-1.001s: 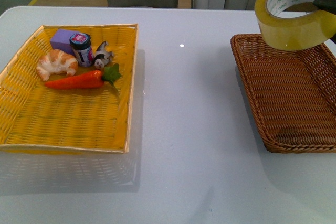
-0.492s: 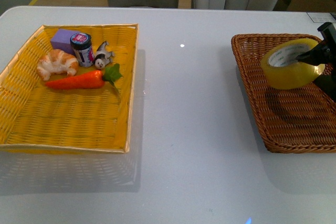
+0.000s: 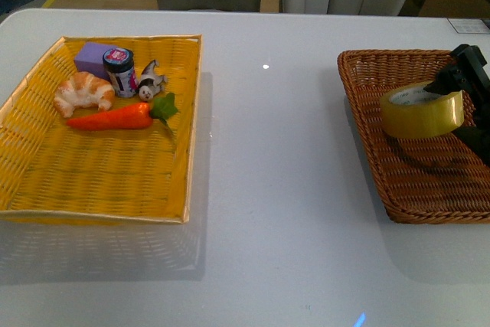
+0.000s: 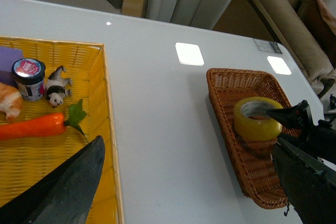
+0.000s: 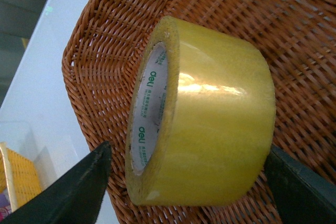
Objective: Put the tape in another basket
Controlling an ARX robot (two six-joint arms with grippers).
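- I am reading this as the placing step. The tape [image 3: 421, 110] is lying inside the rim of the brown basket [image 3: 366, 139] at the right of the front frame, with its hole facing upward and the roll slightly tilted.
- The right claw [image 5: 188, 149] is straddling the roll, one finger at each flat face. A sliver of wicker is showing between one finger and the roll, so I cannot tell whether the claw is pressing or letting go. Nor can I tell whether the roll is resting on the weave or hanging just above it.
- The left claw [image 4: 188, 148] is hanging with its fingers wide apart and nothing between them.
- In my judgement the next move is calling for the right fingers to spread fully, then a clean lift away. The risk I am noting is a finger dragging the roll or snagging the wicker.
- The yellow basket [image 3: 193, 112] is sitting at the left of the frame. It is holding a croissant [image 3: 83, 91], a carrot [image 3: 111, 118], a jar [image 3: 119, 71], a purple block [image 3: 90, 57] and a small animal figure [image 3: 150, 82].
- All of these are well apart from the brown basket, with bare white worktop [image 3: 268, 189] between. Nothing is standing in the way.
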